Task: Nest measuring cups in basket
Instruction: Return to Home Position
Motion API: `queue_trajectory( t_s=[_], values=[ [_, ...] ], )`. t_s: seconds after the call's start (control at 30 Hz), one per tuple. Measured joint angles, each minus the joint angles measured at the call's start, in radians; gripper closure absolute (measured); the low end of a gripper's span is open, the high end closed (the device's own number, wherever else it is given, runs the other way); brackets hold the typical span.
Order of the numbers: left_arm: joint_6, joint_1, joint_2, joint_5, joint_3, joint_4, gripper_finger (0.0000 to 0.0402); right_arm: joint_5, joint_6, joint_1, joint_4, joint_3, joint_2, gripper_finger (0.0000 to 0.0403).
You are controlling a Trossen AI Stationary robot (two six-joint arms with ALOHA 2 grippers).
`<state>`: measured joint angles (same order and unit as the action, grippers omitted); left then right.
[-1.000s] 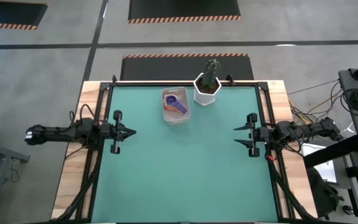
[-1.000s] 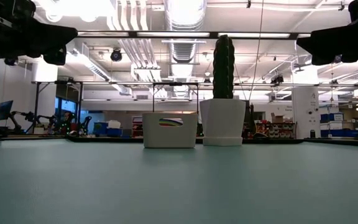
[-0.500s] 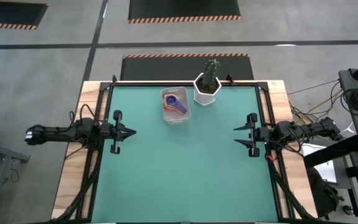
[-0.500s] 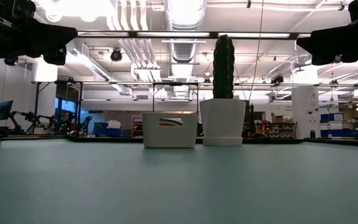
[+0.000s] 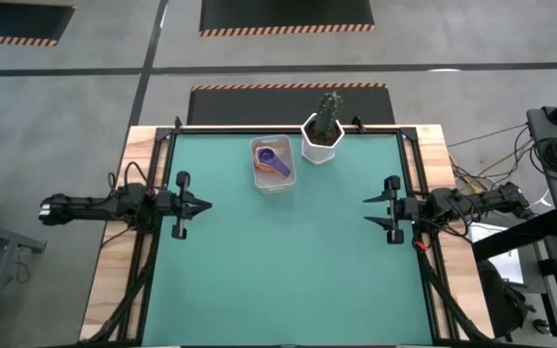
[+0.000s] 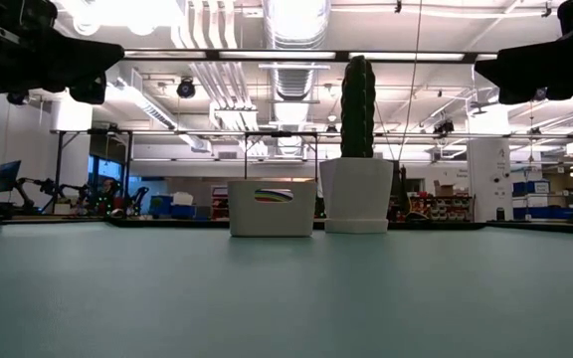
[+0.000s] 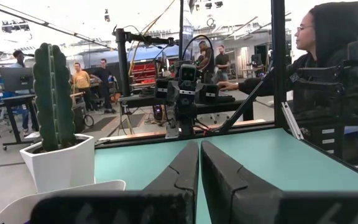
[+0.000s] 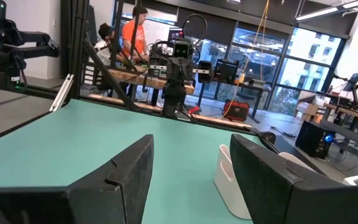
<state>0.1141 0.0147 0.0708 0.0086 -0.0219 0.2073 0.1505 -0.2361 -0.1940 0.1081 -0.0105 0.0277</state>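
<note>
The clear basket (image 5: 274,165) stands on the green mat near the table's far edge; the low view shows its pale side (image 6: 273,207). Inside it lies a purple measuring cup (image 5: 278,160) over an orange one (image 5: 262,166); any other cups are hidden. My left gripper (image 5: 205,204) hovers shut by the left edge, its two fingers together (image 7: 199,149). My right gripper (image 5: 366,211) hovers open by the right edge, with nothing between its fingers (image 8: 191,158). Both are far from the basket.
A white hexagonal pot with a green cactus (image 5: 324,133) stands just right of the basket, at the far edge (image 6: 357,195). The green mat (image 5: 288,261) spreads between the two arms. People stand and sit in the room beyond the table.
</note>
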Motion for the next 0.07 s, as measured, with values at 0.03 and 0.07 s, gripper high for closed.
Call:
queue_trajectory(
  t_s=[0.03,0.07],
  values=[
    [0.000,0.000,0.000,0.000,0.000,0.000,0.0402,0.000,0.000,0.000,0.000,0.000,0.000,0.0202],
    [0.000,0.000,0.000,0.000,0.000,0.000,0.0402,0.000,0.000,0.000,0.000,0.000,0.000,0.0202]
  ],
)
